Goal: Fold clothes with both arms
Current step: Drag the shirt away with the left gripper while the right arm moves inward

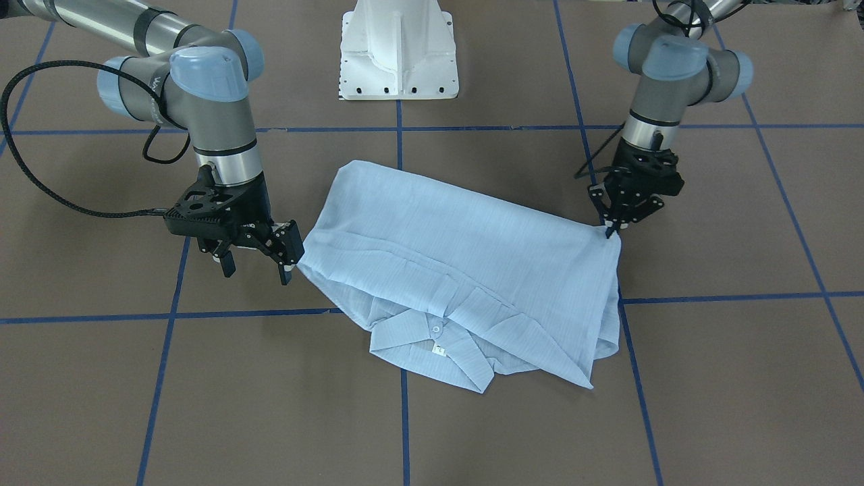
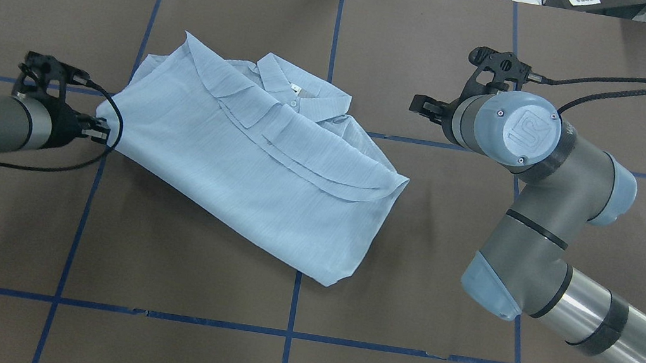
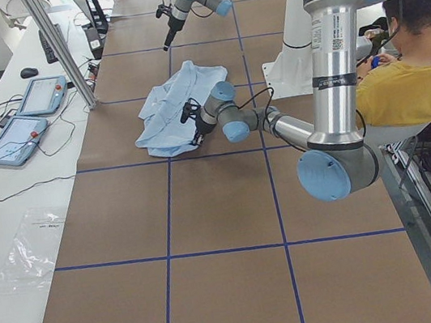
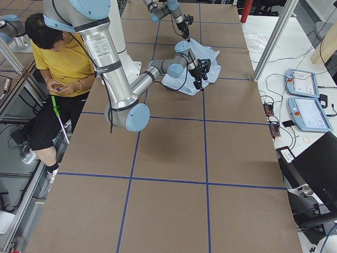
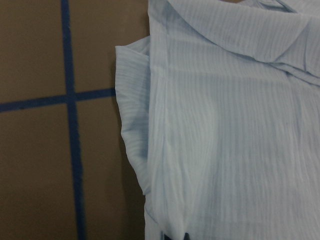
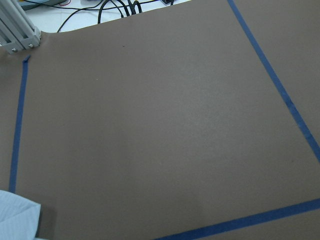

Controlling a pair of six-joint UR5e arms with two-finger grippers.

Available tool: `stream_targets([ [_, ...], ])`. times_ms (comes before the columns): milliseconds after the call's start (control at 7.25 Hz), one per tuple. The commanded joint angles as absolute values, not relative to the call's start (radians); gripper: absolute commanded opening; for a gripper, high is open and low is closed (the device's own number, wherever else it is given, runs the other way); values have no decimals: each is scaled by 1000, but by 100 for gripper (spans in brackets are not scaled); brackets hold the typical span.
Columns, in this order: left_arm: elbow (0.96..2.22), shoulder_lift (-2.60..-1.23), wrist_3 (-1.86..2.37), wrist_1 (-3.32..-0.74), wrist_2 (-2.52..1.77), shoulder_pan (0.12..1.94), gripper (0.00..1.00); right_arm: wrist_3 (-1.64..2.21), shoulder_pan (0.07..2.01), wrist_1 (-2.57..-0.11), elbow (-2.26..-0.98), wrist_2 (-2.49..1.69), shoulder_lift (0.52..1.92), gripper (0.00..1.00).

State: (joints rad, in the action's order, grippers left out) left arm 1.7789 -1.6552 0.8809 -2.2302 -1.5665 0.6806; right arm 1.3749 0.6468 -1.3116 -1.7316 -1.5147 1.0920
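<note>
In the middle of the brown tabletop [image 1: 709, 378] lies the pale-blue shirt [image 1: 466, 243], folded into a rough slab that runs slantwise. In the front-facing view its collar [image 1: 432, 344] and small white label [image 1: 439, 350] lie at the lower centre of the frame. At the right of that frame the left pincer [image 1: 611, 231] is drawn narrow, its tips nipped on the shirt's right-hand corner. Its wrist view is filled with striped cloth, with dark fingertips [image 5: 163, 236] just showing at the bottom edge. At the left of the frame the right pincer [image 1: 258, 268] is spread wide and holds nothing. Its nearer finger [image 1: 290, 246] is just beside the shirt's left edge, and the overhead view shows it apart from the cloth. Blue tape lines [image 1: 162, 378] cross the tabletop, and a white base [image 1: 398, 54] stands at the top centre.
</note>
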Motion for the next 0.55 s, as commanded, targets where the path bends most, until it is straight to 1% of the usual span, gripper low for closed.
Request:
stream_targets([
  [0,1580,-1809,740,-2229,-1565,852,0,1376,638,-1312,-1732,-1514,1088,100],
  [276,1243,-2086,663,-2237,-1531,938,0,1388,624,-1312,-1729,-1514,1057,100],
  [414,1120,-2170,661,-2282,-1517,949,0,1402,615,-1312,-1726,-1514,1037,100],
])
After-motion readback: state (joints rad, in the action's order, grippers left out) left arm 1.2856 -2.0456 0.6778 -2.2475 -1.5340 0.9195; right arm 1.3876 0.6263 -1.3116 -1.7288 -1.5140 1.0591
